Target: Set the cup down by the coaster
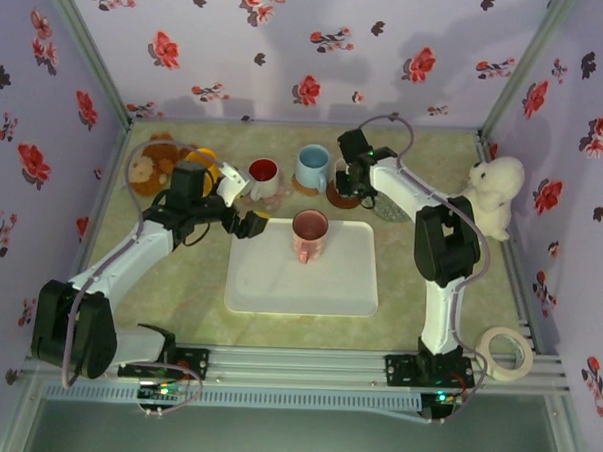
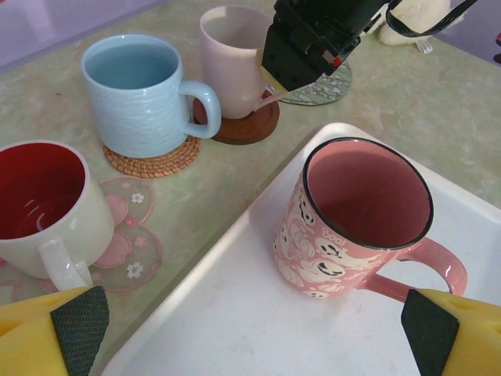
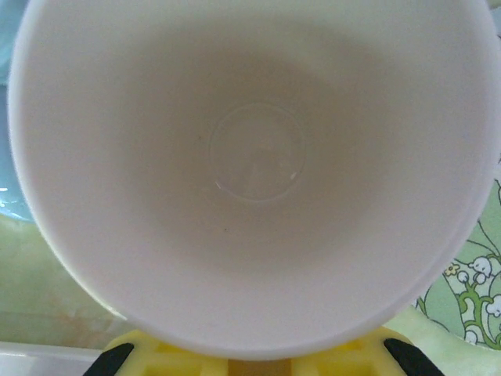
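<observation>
A pale white cup (image 2: pixel 231 63) stands on a round brown coaster (image 2: pixel 250 129) at the back of the table. My right gripper (image 1: pixel 350 180) is over it, shut on its handle. In the right wrist view the cup's empty inside (image 3: pixel 250 172) sits just beyond the gripper (image 3: pixel 250 364). A pink ghost-print mug (image 2: pixel 356 219) stands on the white tray (image 2: pixel 235 313). My left gripper (image 2: pixel 254 333) hangs open over the tray just short of that mug, holding nothing; from above, the left gripper (image 1: pixel 244 206) is left of the mug (image 1: pixel 309 233).
A blue mug (image 2: pixel 141 94) rests on a woven coaster (image 2: pixel 156 163). A white mug with a red inside (image 2: pixel 43 204) sits on a clear flower coaster (image 2: pixel 129 243). A green floral coaster (image 2: pixel 325 88) lies to the right of the cup. Plush toys (image 1: pixel 495 194) (image 1: pixel 159 160) and a tape roll (image 1: pixel 504 353) flank the table.
</observation>
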Robot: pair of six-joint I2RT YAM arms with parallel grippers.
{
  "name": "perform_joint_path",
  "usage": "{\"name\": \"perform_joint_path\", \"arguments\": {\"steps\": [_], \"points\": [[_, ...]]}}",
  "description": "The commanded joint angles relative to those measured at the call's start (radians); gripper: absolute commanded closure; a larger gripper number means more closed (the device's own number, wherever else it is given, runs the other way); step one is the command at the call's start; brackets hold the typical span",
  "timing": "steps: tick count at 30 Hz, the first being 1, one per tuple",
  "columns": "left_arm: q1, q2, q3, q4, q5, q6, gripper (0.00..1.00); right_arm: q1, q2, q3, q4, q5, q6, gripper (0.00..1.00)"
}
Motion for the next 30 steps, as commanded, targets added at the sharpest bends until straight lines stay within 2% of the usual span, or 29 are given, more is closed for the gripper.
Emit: {"name": "perform_joint_path", "arguments": {"steps": [1,10,13,23,30], "points": [[0.008,-0.008,-0.011,0.016,0.019,-0.005,0.01,0.006,-0.034,-0.019,-0.014,0.014,0.028,0.94],[0.008,-0.020,-0.017,0.012,0.019,-0.005,0.01,0.008,-0.038,-0.014,-0.016,0.016,0.025,0.83],[0.007,-0.023,-0.020,0.012,0.019,-0.006,0.01,0.009,-0.040,-0.014,-0.017,0.016,0.022,0.74],[0.007,-0.029,-0.020,0.013,0.018,-0.012,0.01,0.014,-0.055,-0.017,-0.023,0.014,0.030,0.64],[0.008,-0.040,-0.013,0.006,0.019,-0.006,0.01,0.015,-0.106,-0.041,-0.017,0.009,0.059,0.53]]}}
